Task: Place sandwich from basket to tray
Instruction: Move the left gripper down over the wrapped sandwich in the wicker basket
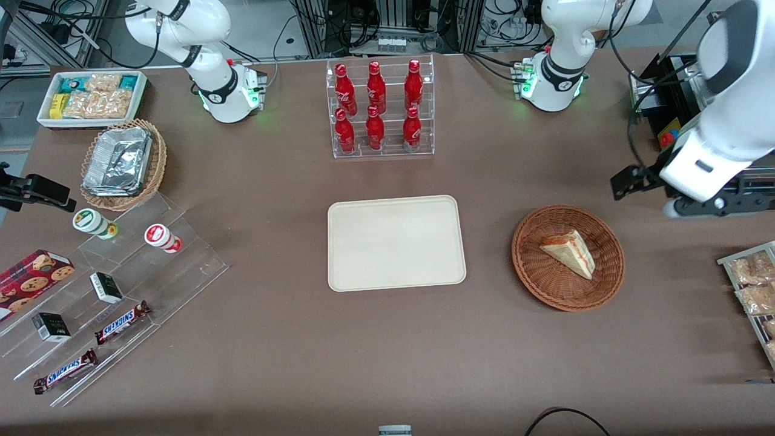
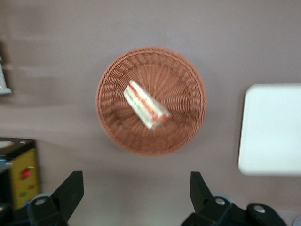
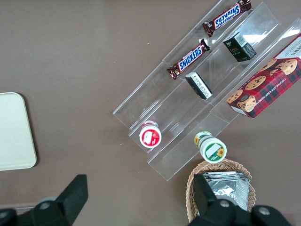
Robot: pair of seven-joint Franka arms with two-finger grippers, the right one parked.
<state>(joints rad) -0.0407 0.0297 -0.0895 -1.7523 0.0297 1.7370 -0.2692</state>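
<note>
The sandwich [image 1: 570, 252], a pale triangular wedge with red-orange filling on its cut side, lies in the round reddish-brown wicker basket [image 1: 533, 272]. The wrist view shows the sandwich [image 2: 145, 105] near the middle of the basket [image 2: 188, 75]. The cream-beige tray [image 1: 396, 242] lies flat beside the basket, toward the parked arm's end, with nothing on it; one end of the tray [image 2: 273, 129] shows in the wrist view. My left gripper [image 1: 696, 203] hangs high above the table, off the basket's rim toward the working arm's end. The gripper [image 2: 135, 193] is open and holds nothing.
A clear rack of red bottles [image 1: 380, 109] stands farther from the front camera than the tray. A black box with a red button [image 1: 666, 138] sits beside my arm. Snack packets on a rack [image 1: 754, 284] lie at the working arm's end.
</note>
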